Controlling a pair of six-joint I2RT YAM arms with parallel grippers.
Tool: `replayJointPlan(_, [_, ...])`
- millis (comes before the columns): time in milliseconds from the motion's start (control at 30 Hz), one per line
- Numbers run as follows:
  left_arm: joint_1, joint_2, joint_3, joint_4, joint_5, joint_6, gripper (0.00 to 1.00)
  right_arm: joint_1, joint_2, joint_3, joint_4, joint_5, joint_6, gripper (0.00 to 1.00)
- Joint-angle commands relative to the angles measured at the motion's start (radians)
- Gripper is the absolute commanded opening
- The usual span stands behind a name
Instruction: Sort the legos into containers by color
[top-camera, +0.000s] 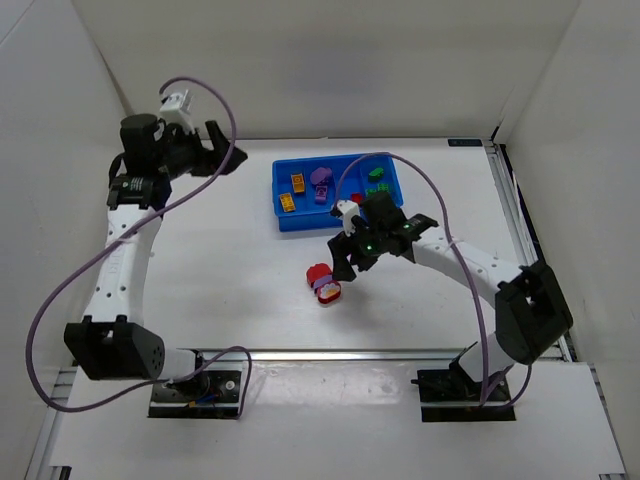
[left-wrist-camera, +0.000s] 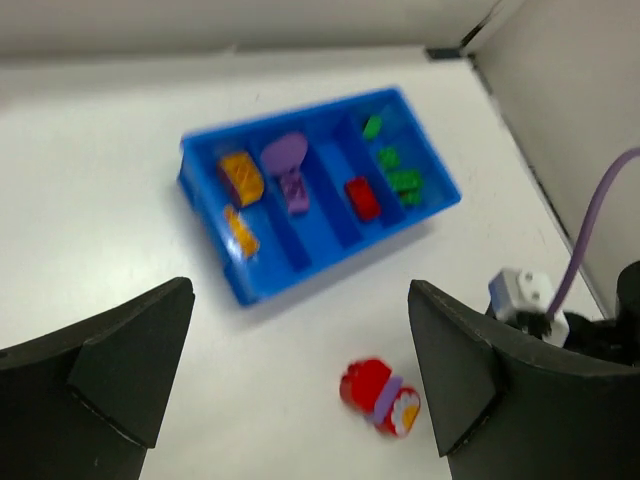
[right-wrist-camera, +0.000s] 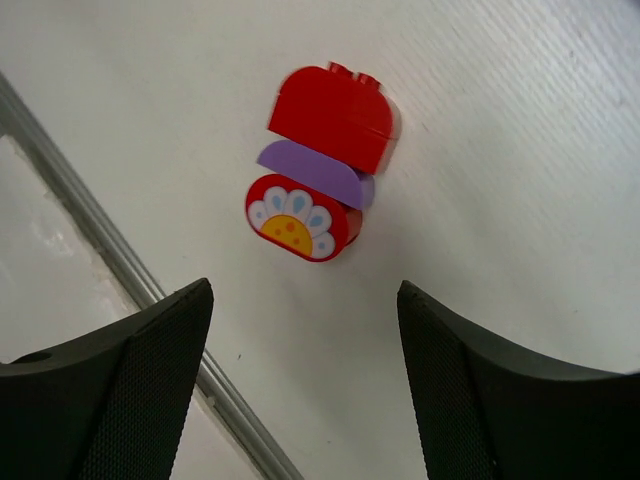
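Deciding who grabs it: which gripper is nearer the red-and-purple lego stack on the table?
Right. The right gripper hangs just beside the stack; the left gripper is far off, left of the blue tray.

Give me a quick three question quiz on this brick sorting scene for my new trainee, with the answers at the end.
1. True or false: the red and purple brick stack lies inside the blue tray.
2. In the overhead view, which colour of bricks does the tray's rightmost compartment hold? A orange, B purple, C green.
3. Fill in: the right claw hangs near the stack with its jaws ____.
Key: 1 false, it lies on the table. 2 C, the green bricks. 3 open.
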Motion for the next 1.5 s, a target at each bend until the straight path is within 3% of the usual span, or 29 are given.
replayJointPlan(0, [0.064, -0.066, -0.097, -0.144, 0.053, 0.005, 0.99, 0.011, 0.053, 0.038, -0.007, 0.112, 0.18, 0.78])
replayJointPlan(133, [0.084, -0.162, -0.216, -0.146, -0.112, 0.024, 1.0, 0.069, 0.103, 0.081, -0.032, 0.172, 0.183, 0.77])
replayJointPlan(467, [0.084, -0.238, -0.3, -0.146, -0.183, 0.104, 0.99, 0.106, 0.249, 0.19, 0.027, 0.238, 0.212, 0.84])
replayJointPlan(633, [0.084, -0.235, -0.309, -0.143, -0.189, 0.105, 0.99, 0.115, 0.326, 0.247, 0.005, 0.258, 0.185, 0.99])
replayJointPlan(1000, [0.094, -0.23, -0.349, -0.143, -0.2, 0.117, 0.99, 0.173, 0.379, 0.275, -0.003, 0.278, 0.128, 0.99])
replayJointPlan(1467, [0.107, -0.259, -0.394, -0.138, -0.206, 0.128, 0.99, 0.173, 0.459, 0.289, 0.027, 0.333, 0.174, 0.99])
